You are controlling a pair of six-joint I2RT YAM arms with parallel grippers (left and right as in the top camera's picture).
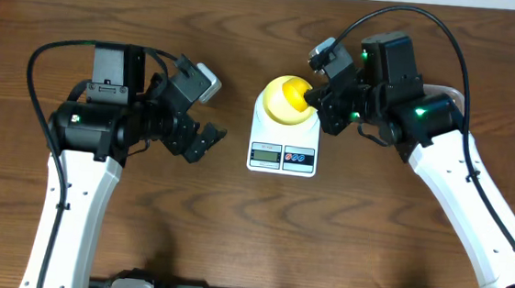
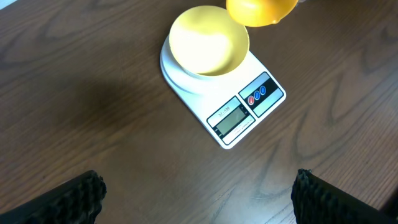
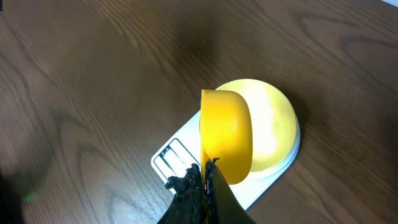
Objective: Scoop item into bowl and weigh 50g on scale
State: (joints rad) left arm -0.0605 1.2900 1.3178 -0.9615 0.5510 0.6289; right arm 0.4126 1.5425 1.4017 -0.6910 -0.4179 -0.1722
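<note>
**A:** What's the biggest thing there?

**B:** The brown wooden table [image 1: 232,234]. After that come the two white arms, seen from overhead. The left arm [image 1: 69,203] reaches in from 7 o'clock and the right arm [image 1: 473,207] from 5 o'clock.

**A:** And the scale?

**B:** The white scale [image 1: 281,155] sits a little toward 12 o'clock from the table's middle. Its display [image 1: 265,154] and red and blue buttons [image 1: 298,156] are on its 6 o'clock edge.

**A:** Where's the bowl?

**B:** The pale yellow bowl [image 1: 275,110] stands on the scale's platform, at the 12 o'clock end.

**A:** Anything over it?

**B:** A bright yellow scoop [image 1: 295,92] is above the bowl's 2 o'clock rim, tipped onto its side. I cannot tell whether it touches the bowl.

**A:** And the claws?

**B:** The right gripper [image 1: 320,100] is at 3 o'clock of the bowl, fingers pressed together and pinching the scoop at its near end. The left gripper [image 1: 204,142] is at 9 o'clock of the scale and apart from it, fingers spread wide over bare wood.
</note>
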